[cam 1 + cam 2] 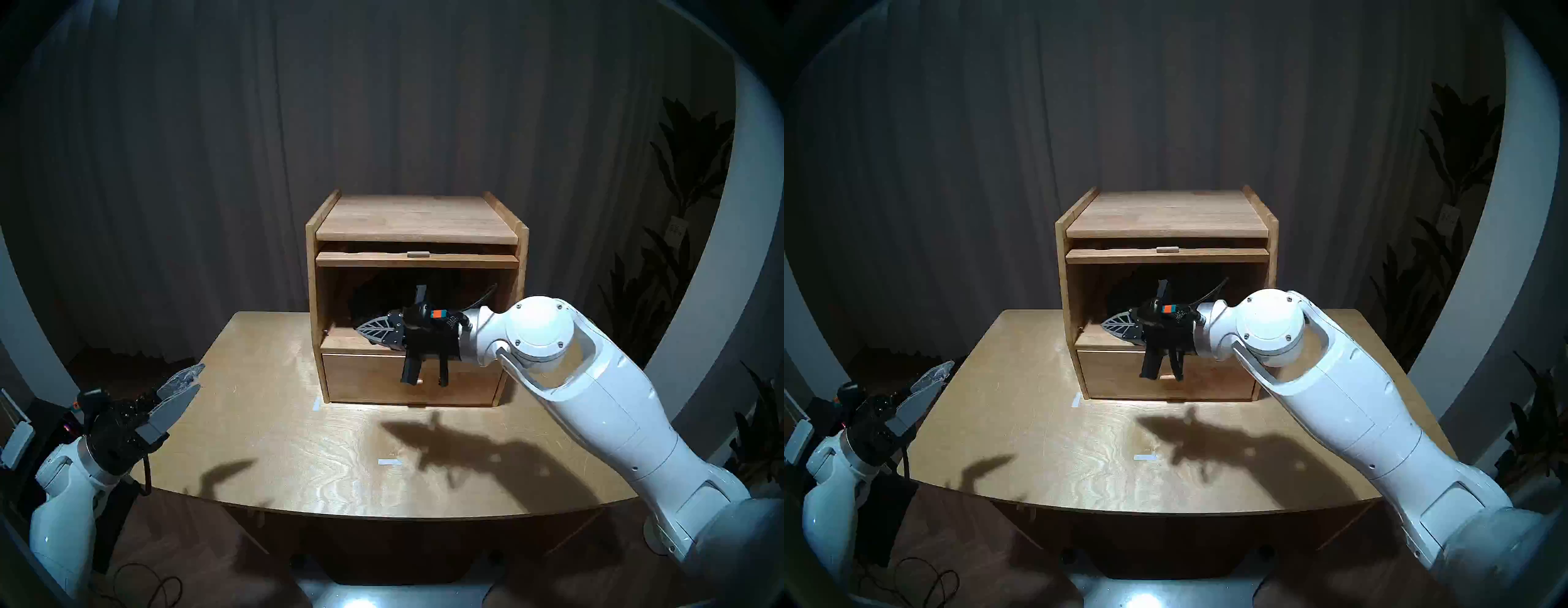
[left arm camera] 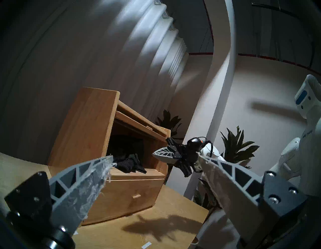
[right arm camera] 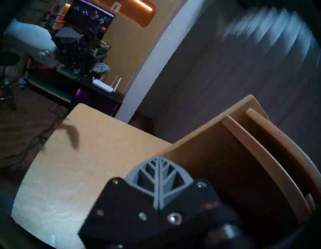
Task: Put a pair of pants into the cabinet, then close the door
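The light-wood cabinet (image 1: 415, 216) stands at the back of the table with its upper compartment open. Only the front edge of the door (image 1: 360, 260) and its small knob show; the panel lies flat under the top. The dark pair of pants (image 2: 130, 163) sits crumpled on the compartment floor, partly in shadow. My right gripper (image 1: 373, 335) hovers at the compartment's mouth, empty, just in front of the pants and clear of them. My left gripper (image 1: 197, 378) is open and empty over the table's left edge, pointing at the cabinet.
The lower drawer (image 1: 365, 378) is closed, and the right wrist hangs in front of it. Two strips of white tape (image 1: 389, 462) lie on the table (image 1: 275, 424). Potted plants (image 1: 679, 170) stand at the far right, and a curtain hangs behind.
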`<control>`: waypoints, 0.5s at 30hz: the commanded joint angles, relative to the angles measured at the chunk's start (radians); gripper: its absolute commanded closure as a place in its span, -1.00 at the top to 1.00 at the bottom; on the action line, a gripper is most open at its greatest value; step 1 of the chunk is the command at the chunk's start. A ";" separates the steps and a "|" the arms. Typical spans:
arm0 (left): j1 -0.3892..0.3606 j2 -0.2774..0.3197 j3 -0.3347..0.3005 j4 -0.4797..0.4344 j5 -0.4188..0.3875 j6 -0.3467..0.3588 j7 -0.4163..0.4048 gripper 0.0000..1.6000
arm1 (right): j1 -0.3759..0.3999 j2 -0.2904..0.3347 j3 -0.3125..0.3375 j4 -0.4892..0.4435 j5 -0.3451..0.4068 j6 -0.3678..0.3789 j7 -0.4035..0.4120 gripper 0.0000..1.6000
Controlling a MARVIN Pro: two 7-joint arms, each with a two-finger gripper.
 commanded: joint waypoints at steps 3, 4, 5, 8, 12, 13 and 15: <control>-0.001 0.001 -0.005 -0.013 -0.005 0.002 -0.002 1.00 | -0.029 0.044 0.064 -0.007 -0.067 0.165 -0.133 -1.00; -0.001 0.001 -0.005 -0.013 -0.005 0.002 -0.002 1.00 | -0.021 0.033 0.043 0.014 -0.087 0.169 -0.139 -1.00; -0.001 0.001 -0.005 -0.013 -0.005 0.002 -0.002 1.00 | -0.012 0.013 0.026 0.043 -0.090 0.171 -0.139 -1.00; -0.001 0.001 -0.005 -0.013 -0.005 0.002 -0.002 1.00 | 0.010 -0.015 -0.011 0.084 -0.124 0.161 -0.146 -1.00; -0.001 0.001 -0.005 -0.013 -0.005 0.002 -0.002 1.00 | 0.062 -0.083 -0.070 0.169 -0.162 0.136 -0.152 -1.00; -0.001 0.001 -0.005 -0.013 -0.005 0.002 -0.002 1.00 | 0.069 -0.089 -0.082 0.170 -0.159 0.129 -0.158 -1.00; -0.001 0.001 -0.004 -0.012 -0.004 0.002 -0.002 1.00 | 0.072 -0.102 -0.089 0.159 -0.163 0.124 -0.153 -1.00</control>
